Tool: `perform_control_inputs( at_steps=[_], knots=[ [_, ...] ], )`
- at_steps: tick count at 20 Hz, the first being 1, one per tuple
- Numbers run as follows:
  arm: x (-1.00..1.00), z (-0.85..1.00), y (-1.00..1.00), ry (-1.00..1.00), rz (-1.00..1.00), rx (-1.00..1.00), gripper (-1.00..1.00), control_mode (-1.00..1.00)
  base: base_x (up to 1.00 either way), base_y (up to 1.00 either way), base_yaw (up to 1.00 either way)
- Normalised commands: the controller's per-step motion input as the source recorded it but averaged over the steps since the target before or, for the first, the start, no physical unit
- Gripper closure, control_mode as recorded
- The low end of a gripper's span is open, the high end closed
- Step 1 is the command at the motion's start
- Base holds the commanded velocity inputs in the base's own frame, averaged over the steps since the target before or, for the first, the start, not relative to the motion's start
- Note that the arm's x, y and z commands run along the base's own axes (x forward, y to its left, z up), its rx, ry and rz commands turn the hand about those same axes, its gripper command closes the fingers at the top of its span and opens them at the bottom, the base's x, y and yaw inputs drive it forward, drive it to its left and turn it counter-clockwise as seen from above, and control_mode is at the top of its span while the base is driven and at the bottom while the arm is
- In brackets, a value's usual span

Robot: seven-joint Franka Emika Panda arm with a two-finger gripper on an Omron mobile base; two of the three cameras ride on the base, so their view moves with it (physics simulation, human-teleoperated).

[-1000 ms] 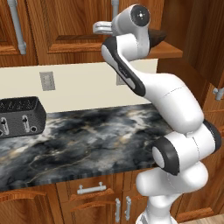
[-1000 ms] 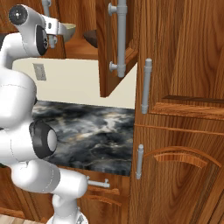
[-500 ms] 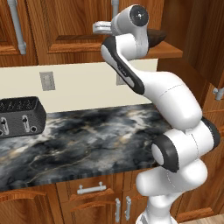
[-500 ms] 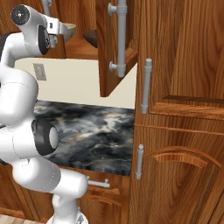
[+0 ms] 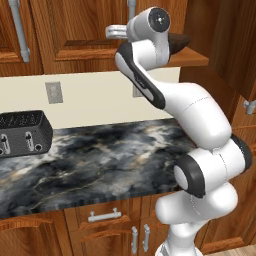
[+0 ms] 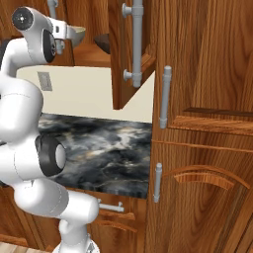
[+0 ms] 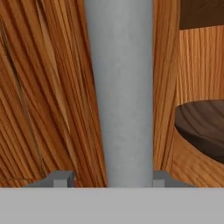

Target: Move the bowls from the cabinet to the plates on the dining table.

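My gripper (image 7: 108, 178) is up at the reddish-brown cabinet (image 5: 80, 35), its jaws on either side of a door's vertical grey bar handle (image 7: 122, 87). The right fingertip (image 7: 160, 178) touches the bar. A narrow gap shows between the bar and the left one, so the gripper is still open. The hand (image 5: 116, 31) sits just left of the arm's top joint. The dark brown bowl (image 7: 201, 127) rests on the cabinet shelf to the right (image 5: 178, 42). From the right side, the pale beige bowl (image 6: 77, 33) stands beside the dark bowl (image 6: 103, 42). Plates and dining table are out of view.
The cabinet's other door (image 6: 133, 54) hangs open over the marble worktop (image 5: 100, 160). A black toaster (image 5: 22, 132) stands at the worktop's left end. A tall cabinet front (image 6: 202, 123) with bar handles closes the right side. Drawers (image 5: 105, 216) lie below the worktop.
The jaws have narrowed around the door's bar handle. The arm and the bowls have barely moved.
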Motion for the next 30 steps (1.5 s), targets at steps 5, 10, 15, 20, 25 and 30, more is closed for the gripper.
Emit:
perform_control_inputs(
  at_steps=[5,10,15,20,25,30],
  knots=[
    [-0.34,0.00,0.50,-0.12,0.04,0.00,1.00,-1.00,0.00,0.00,0.00],
    [-0.50,0.00,0.64,-0.15,0.05,0.00,1.00,-1.00,0.00,0.00,0.00],
    [-0.49,0.00,0.73,-0.16,0.05,0.00,1.00,-1.00,0.00,0.00,0.00],
    [-0.37,0.00,0.79,-0.14,0.04,0.00,1.00,-1.00,0.00,0.00,0.00],
    [-0.22,0.00,0.90,-0.12,0.03,-0.01,1.00,-1.00,0.00,0.00,0.00],
    [-0.18,0.00,0.98,-0.11,0.02,-0.03,1.00,-1.00,0.00,0.00,0.00]
  ],
)
